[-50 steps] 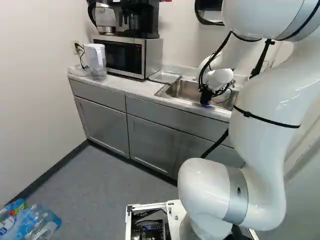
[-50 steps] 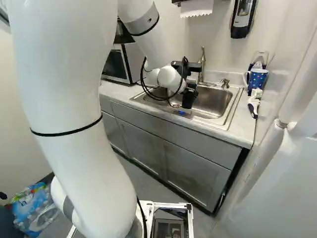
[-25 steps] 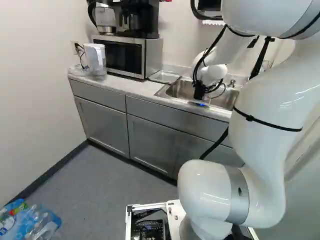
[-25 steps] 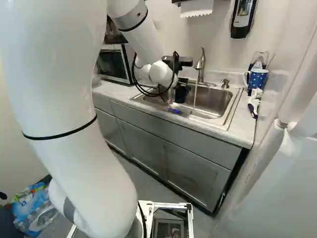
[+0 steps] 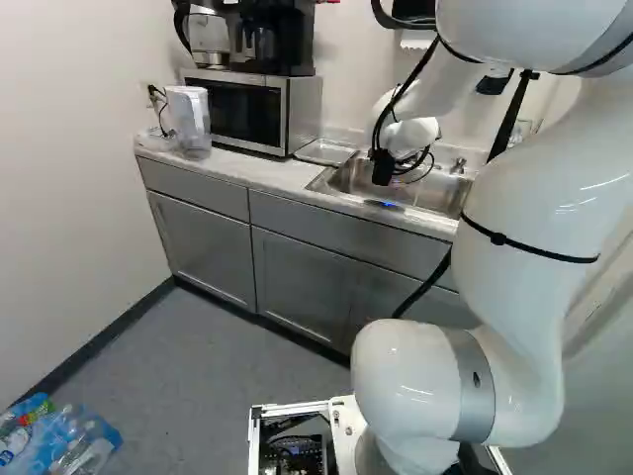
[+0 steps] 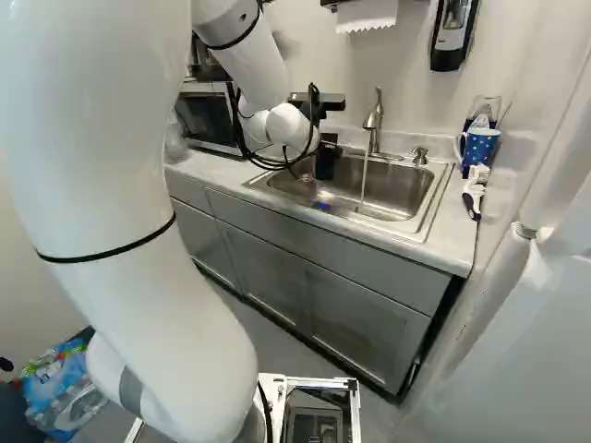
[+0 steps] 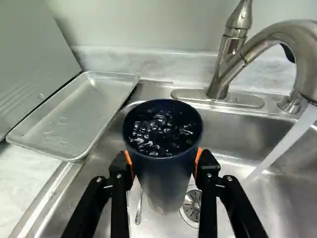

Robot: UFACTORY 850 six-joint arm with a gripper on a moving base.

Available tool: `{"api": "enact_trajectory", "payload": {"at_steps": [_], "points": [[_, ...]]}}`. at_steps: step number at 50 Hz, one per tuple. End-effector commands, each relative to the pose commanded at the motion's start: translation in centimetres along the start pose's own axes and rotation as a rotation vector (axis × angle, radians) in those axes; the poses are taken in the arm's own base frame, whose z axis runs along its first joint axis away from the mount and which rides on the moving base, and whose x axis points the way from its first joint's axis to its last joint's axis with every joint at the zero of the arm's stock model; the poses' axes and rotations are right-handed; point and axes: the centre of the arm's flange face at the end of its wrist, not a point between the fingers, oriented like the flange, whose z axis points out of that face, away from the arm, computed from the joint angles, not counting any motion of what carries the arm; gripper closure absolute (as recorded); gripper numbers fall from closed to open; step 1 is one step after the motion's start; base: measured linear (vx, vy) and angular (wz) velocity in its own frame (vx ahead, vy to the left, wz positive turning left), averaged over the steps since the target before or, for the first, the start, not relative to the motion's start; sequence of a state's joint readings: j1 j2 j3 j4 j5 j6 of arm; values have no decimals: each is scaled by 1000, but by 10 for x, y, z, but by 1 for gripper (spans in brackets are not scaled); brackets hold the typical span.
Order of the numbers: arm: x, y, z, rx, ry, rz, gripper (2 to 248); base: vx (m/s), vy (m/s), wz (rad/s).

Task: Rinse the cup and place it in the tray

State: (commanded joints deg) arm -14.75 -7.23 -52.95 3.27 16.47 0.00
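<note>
over the left of the sink (image 6: 399, 192), right base view, the pincer (image 6: 325, 161) hangs beside the running faucet (image 6: 373, 120). wrist view: part-open, orange pads (image 7: 198, 159) gripping both sides of the water-filled cup (image 7: 163, 171), tray (image 7: 77, 116) left.

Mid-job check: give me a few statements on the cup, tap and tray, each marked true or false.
1. The hand grips the cup between its two fingers. True.
2. The tap is turned off. False: water is running from the tap.
3. The stream lands in the sink, beside the cup. True.
4. The cup is empty. False: liquid glints inside it.
5. The cup stands in the tray. False: it is over the sink, beside the tray.
</note>
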Motion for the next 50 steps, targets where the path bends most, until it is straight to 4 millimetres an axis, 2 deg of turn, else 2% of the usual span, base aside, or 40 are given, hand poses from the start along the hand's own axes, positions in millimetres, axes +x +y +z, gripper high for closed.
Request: {"api": "enact_trajectory", "payload": {"at_steps": [21, 50], "points": [[19, -2, -14, 4, 44, 0, 124, 0, 0, 0], [52, -11, -14, 20, 71, -5, 124, 0, 0, 0]]}}
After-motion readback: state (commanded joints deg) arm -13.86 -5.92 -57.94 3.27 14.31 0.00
